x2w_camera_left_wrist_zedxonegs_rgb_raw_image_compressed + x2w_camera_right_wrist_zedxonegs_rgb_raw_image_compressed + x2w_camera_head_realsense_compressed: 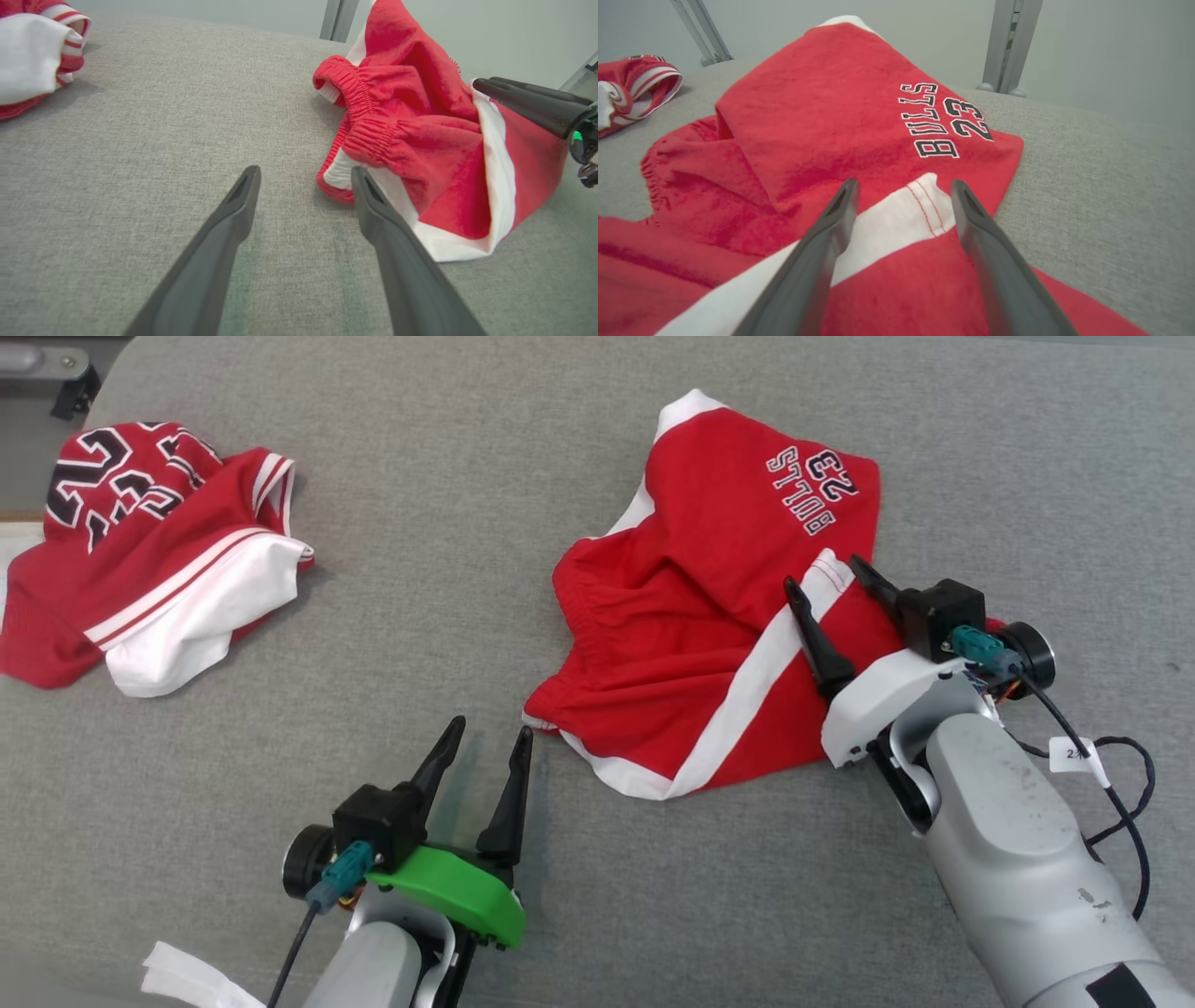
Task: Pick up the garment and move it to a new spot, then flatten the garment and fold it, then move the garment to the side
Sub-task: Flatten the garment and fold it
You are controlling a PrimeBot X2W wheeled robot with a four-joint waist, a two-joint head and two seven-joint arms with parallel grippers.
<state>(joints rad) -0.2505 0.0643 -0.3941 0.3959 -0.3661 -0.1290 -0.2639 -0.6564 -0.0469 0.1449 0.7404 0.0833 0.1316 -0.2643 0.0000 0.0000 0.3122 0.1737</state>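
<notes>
Red shorts (pixel 831 116): "BULLS 23" printed.

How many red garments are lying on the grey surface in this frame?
2. The BULLS 23 shorts lie crumpled right of centre, beneath the right gripper; a crumpled red-and-white jersey lies at the far left. None seems hidden.

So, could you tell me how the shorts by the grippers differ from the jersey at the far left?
The shorts carry small BULLS 23 lettering; the jersey shows large black numerals. The shorts lie partly spread beneath the right gripper; the jersey sits bunched, well apart from it. Both are red with white trim, on the grey surface.
</notes>
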